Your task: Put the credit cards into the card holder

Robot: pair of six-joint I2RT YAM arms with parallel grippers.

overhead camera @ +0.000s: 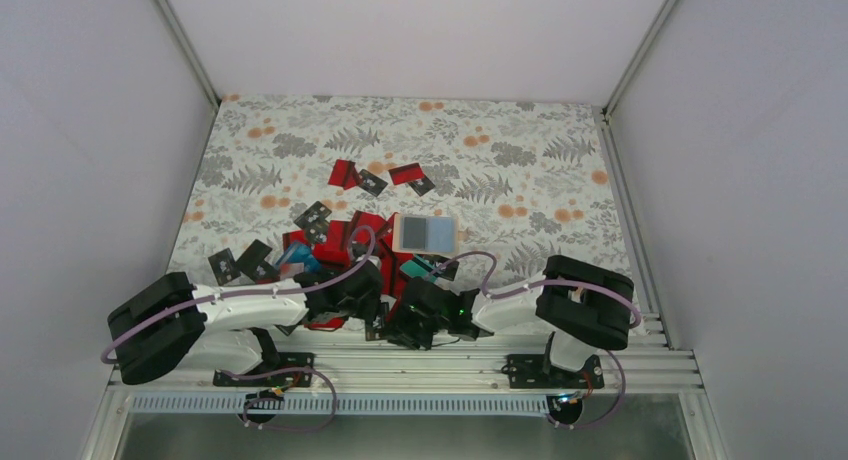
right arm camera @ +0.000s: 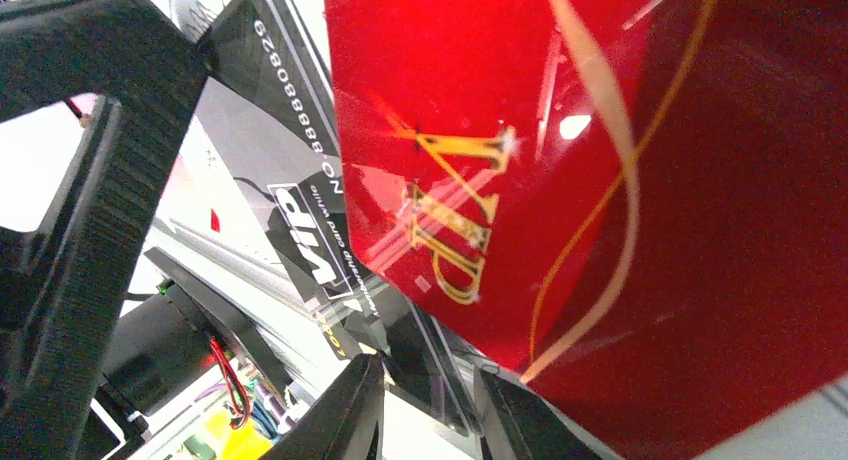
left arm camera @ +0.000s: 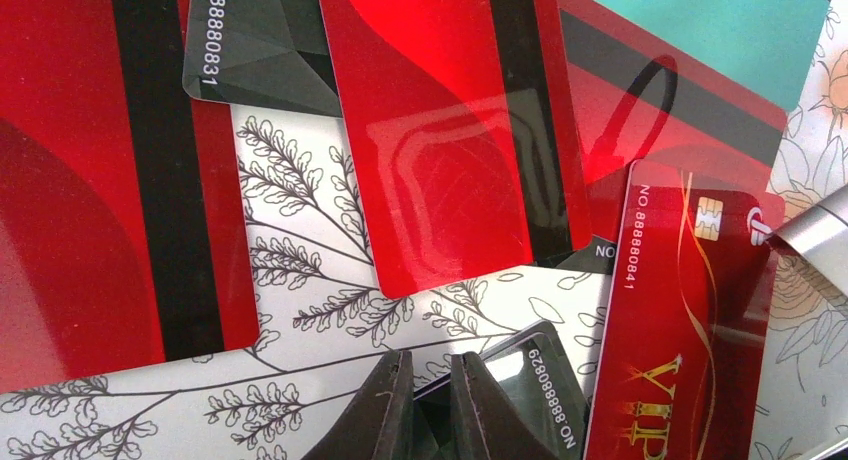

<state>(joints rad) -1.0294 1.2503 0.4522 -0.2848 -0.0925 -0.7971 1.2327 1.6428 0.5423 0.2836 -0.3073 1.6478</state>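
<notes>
Cards point(overhead camera: 345, 238) lie scattered and overlapping on the cloth point(overhead camera: 520, 150) just ahead of my two arms, mostly red, some black, one teal; the holder point(overhead camera: 425, 233) lies open and flat at the right edge of the heap, pale sleeves up, just beside the nearest cards; my left gripper point(left arm camera: 432, 362) has its jaws almost together, and the black card point(left arm camera: 548, 380) shows its face below and beyond them, so I judge it not pinched there; my right gripper point(right arm camera: 430, 372) sits low beside it, jaws a little apart with a dark card edge between them, and I cannot tell whether the pads bear on it; the VIP card point(right arm camera: 560, 180) leans close across that view. I judge these cards light, stiff across the face yet springy, and glossy enough to slide out of a weak pinch; flat on cloth they offer no lip, so the place to take hold is a short edge or corner that overhangs a neighbour, pads on both faces; a grip near one end leaves the far end free to enter a sleeve; the holder looks soft and light, likely to skate or fold when a card pushes at it, so it wants steadying by its border.
</notes>
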